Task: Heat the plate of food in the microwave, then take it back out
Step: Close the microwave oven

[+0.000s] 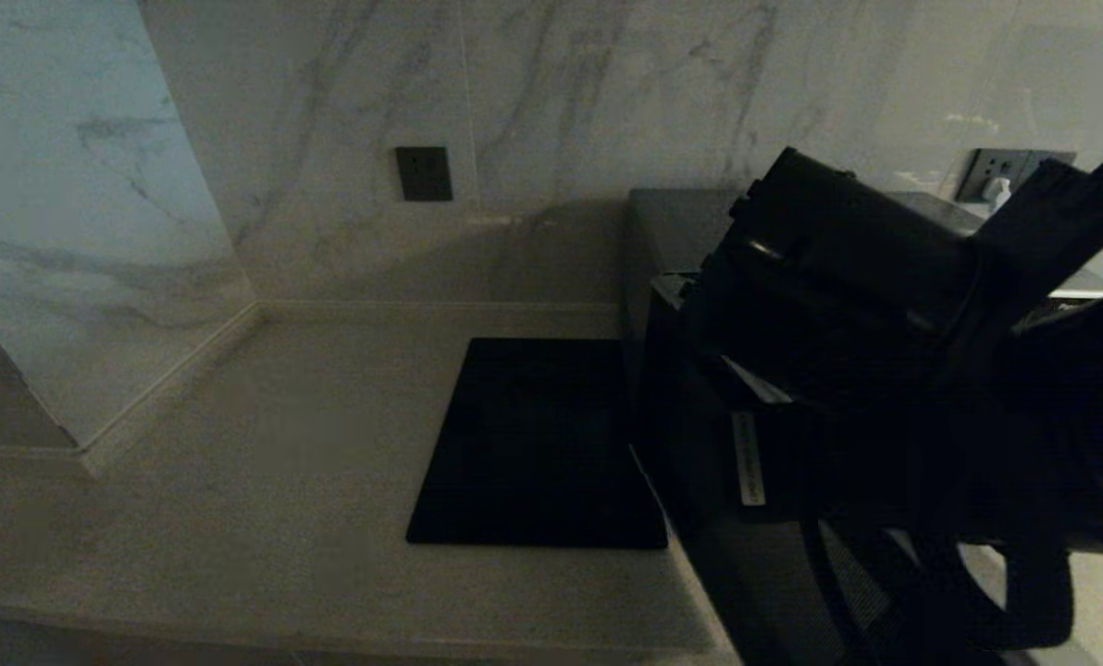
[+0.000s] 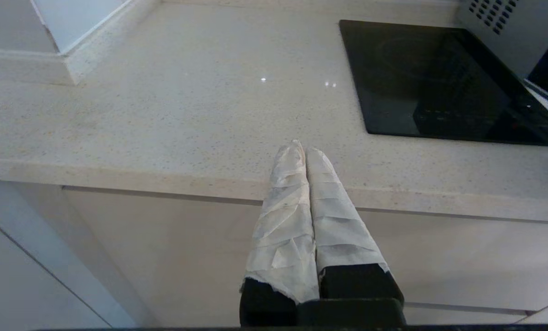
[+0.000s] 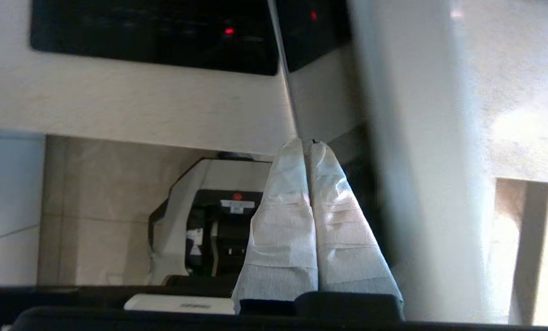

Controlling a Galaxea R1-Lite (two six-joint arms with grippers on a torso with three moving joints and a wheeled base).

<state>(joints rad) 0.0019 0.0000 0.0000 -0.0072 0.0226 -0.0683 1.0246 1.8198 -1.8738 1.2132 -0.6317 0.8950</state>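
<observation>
Plate of food isn't in view anywhere. Probably light, slick and breakable, so I'd pinch its rim. Microwave point(image 1: 690, 370) sits at 3 o'clock of the black cooktop point(image 1: 538, 444). Right gripper point(image 3: 307, 145) pinched closed, empty, by the microwave; left gripper point(image 2: 304, 149) likewise, parked by the counter point(image 2: 163, 92) edge.

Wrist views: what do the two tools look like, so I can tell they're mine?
Both match: the left tool and right tool each have two tapered fingers wrapped in creased off-white tape, set on black bases. In the head view the right arm is a bulky black housing with a small white label strip.
</observation>
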